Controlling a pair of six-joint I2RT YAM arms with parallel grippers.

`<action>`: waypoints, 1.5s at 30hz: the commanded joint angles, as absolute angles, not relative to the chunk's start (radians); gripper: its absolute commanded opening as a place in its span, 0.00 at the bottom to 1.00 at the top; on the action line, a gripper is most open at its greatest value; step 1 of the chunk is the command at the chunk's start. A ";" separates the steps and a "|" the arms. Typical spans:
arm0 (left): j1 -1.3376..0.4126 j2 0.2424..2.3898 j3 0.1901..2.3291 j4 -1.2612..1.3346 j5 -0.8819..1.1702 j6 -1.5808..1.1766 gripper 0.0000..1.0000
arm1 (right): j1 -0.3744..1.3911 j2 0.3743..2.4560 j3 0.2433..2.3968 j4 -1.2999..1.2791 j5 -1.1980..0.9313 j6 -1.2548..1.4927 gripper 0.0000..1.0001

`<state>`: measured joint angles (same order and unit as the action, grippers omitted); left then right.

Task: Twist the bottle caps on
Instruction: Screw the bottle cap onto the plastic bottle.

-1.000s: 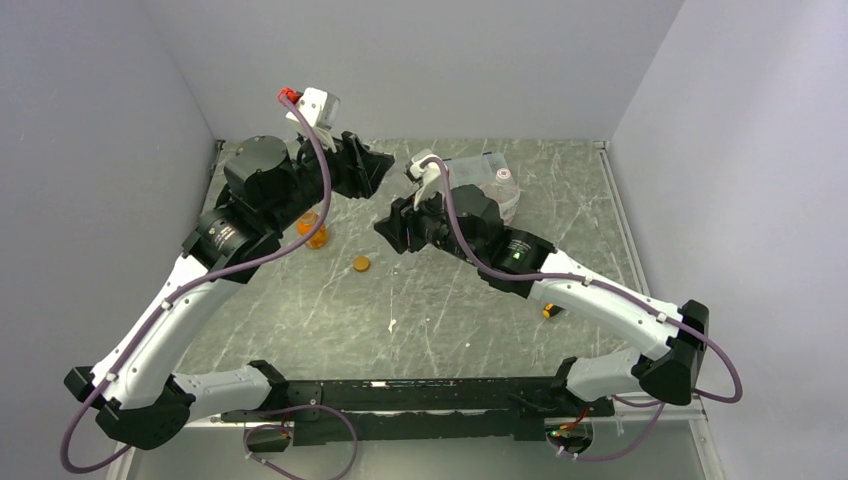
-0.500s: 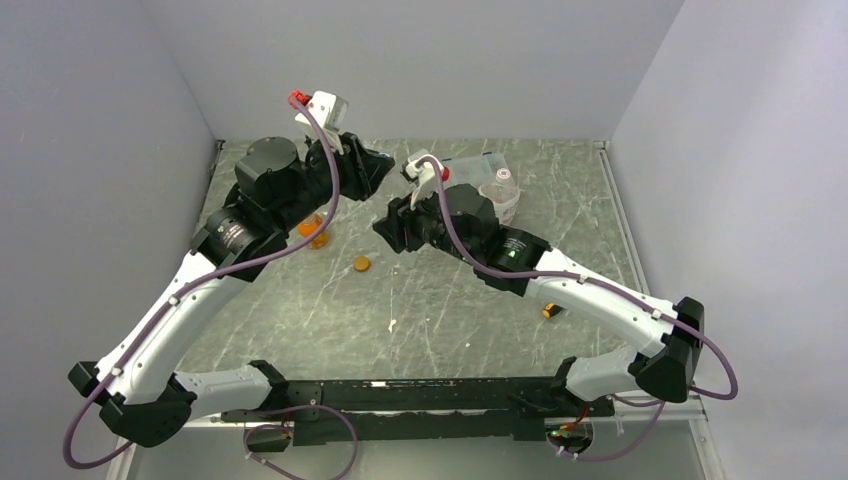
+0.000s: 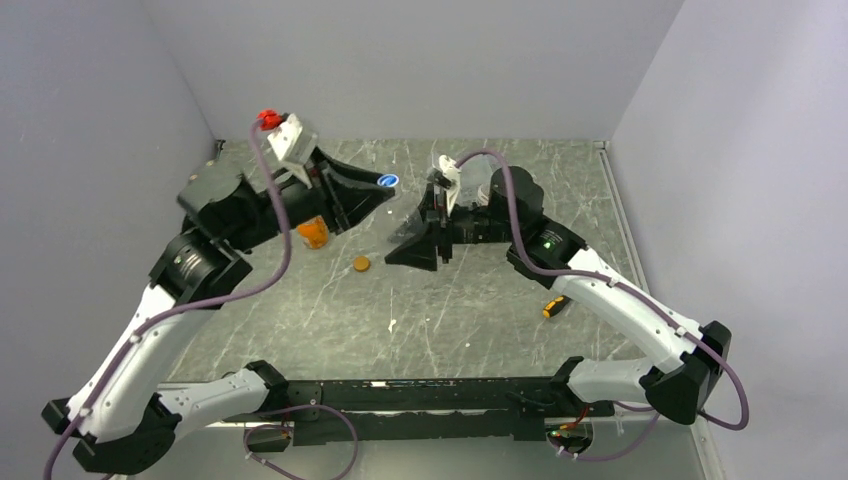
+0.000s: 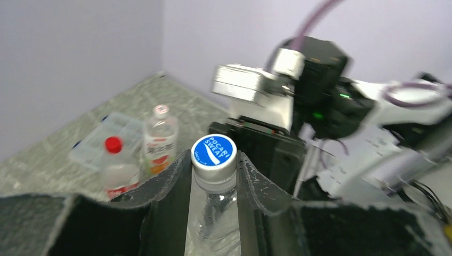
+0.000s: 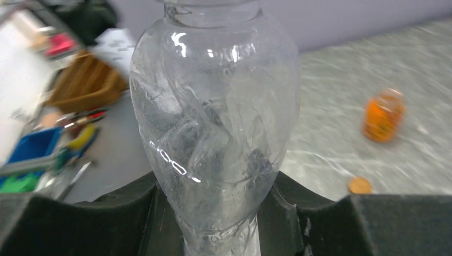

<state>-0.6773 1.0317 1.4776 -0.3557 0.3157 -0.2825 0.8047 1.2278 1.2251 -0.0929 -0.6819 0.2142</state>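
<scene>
The left gripper [image 4: 213,162] was clenched around a blue cap [image 4: 214,151] with white lettering, its 2 dark fingers pressed against either side of the cap and the neck just beneath it. That cap sat on top of a clear bottle [image 5: 213,117], crumpled and apparently empty, held roughly upright in the air over the middle of the table [image 3: 450,310]. The right gripper [image 5: 216,188] was clamped on the narrow lower waist of the same bottle, bracing it from below. This looked like the screwing-on step for 1 bottle, with the cap seated, 1 arm steadying and the other placed to turn. Whether the thread had caught could not be told. The next move would likely call for the left wrist to rotate the cap while the right held firmly enough to stop the thin plastic twisting or buckling. Lower on the left, a squat orange bottle [image 3: 313,233] stood on the table with an orange cap [image 3: 361,264] lying loose near it, so that pair seemed not yet done. Toward the far edge, a red-capped bottle [image 4: 113,162] and a white-labelled bottle [image 4: 160,141] stood against a flat clear box [image 4: 90,146]. A small yellow-and-black object [image 3: 553,306] lay near the right arm. The table was grey-green with pale veins like stone, enclosed by plain pale lilac walls [image 3: 420,70] on 3 sides.
</scene>
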 commanded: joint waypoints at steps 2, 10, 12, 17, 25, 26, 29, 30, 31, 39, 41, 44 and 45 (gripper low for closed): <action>-0.680 0.975 1.476 -0.321 0.762 -0.299 0.00 | 0.796 1.191 1.242 0.215 -1.188 0.365 0.06; -0.680 0.968 1.495 -0.304 0.801 -0.313 0.17 | 0.798 1.192 1.279 0.212 -1.261 0.372 0.06; -0.681 0.958 1.508 -0.326 0.721 -0.301 0.38 | 0.798 1.189 1.296 0.089 -1.212 0.298 0.06; -0.681 0.931 1.528 -0.375 0.555 -0.261 0.71 | 0.798 1.170 1.300 -0.079 -0.950 0.203 0.07; -0.681 0.987 1.572 -0.434 0.327 -0.237 0.81 | 0.859 1.182 1.301 -0.168 -0.396 0.182 0.08; -0.681 0.994 1.569 -0.428 0.296 -0.237 0.82 | 0.874 1.186 1.301 -0.164 -0.347 0.183 0.08; -0.680 1.020 1.563 -0.408 0.198 -0.246 0.82 | 0.906 1.205 1.309 -0.162 -0.214 0.190 0.08; -0.680 1.028 1.563 -0.405 0.169 -0.246 0.82 | 0.922 1.212 1.313 -0.161 -0.182 0.191 0.08; -0.681 1.035 1.560 -0.397 0.142 -0.248 0.81 | 0.930 1.220 1.317 -0.159 -0.167 0.188 0.08; -0.681 1.091 1.545 -0.354 0.035 -0.281 0.75 | 0.992 1.280 1.346 -0.142 -0.009 0.185 0.08; -0.681 1.100 1.542 -0.360 0.010 -0.288 0.71 | 0.995 1.287 1.352 -0.138 -0.003 0.186 0.08; -0.681 1.095 1.513 -0.333 0.003 -0.296 0.65 | 1.000 1.301 1.357 -0.144 0.022 0.182 0.07; -0.681 1.098 1.511 -0.337 0.002 -0.296 0.63 | 1.000 1.303 1.356 -0.142 0.026 0.181 0.07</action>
